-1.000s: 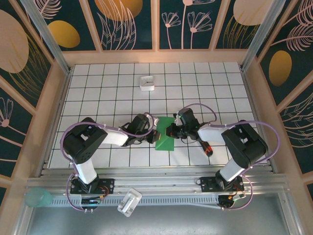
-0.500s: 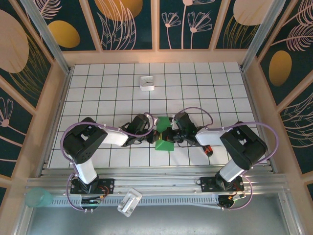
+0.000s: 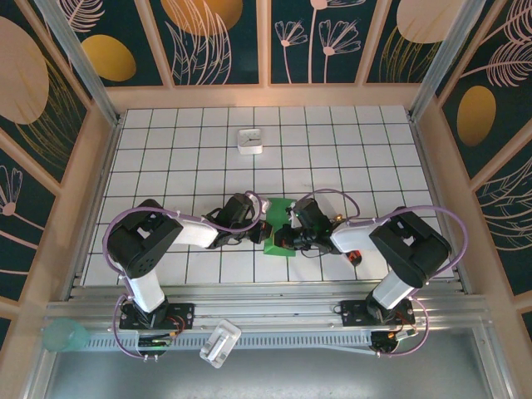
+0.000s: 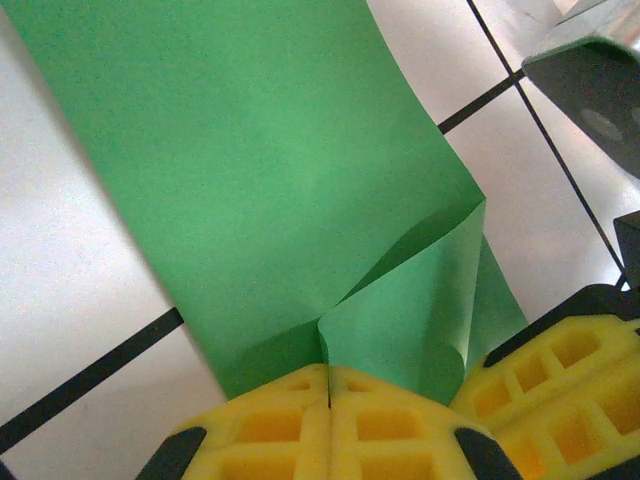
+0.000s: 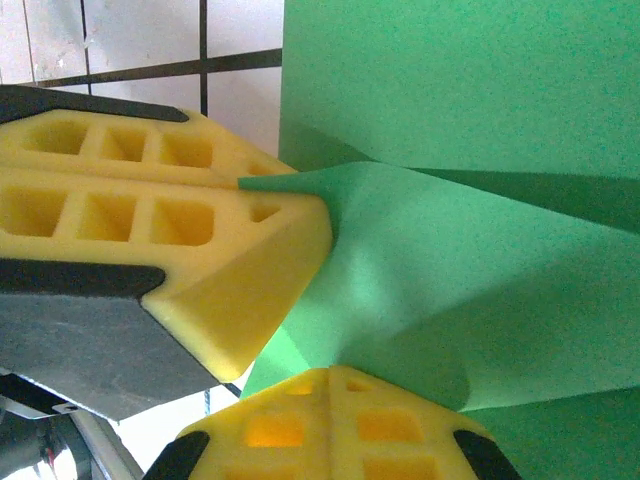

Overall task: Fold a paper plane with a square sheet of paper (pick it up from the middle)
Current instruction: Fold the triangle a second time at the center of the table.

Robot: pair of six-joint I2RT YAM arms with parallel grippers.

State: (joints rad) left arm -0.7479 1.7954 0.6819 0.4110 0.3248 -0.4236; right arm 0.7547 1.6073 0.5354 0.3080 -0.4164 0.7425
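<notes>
Near the middle of the tiled table, toward its near edge, the square sheet of paper lies partly folded between the 2 grippers. At its left side the left gripper has both yellow pads pressed together on a raised flap of the green sheet. Just to the right, the right gripper is shut and pressing on top of the same lifted fold, its pads close to the left one's. Most of the sheet rests flat on the tiles, stretching to the far side of both grippers.
</notes>
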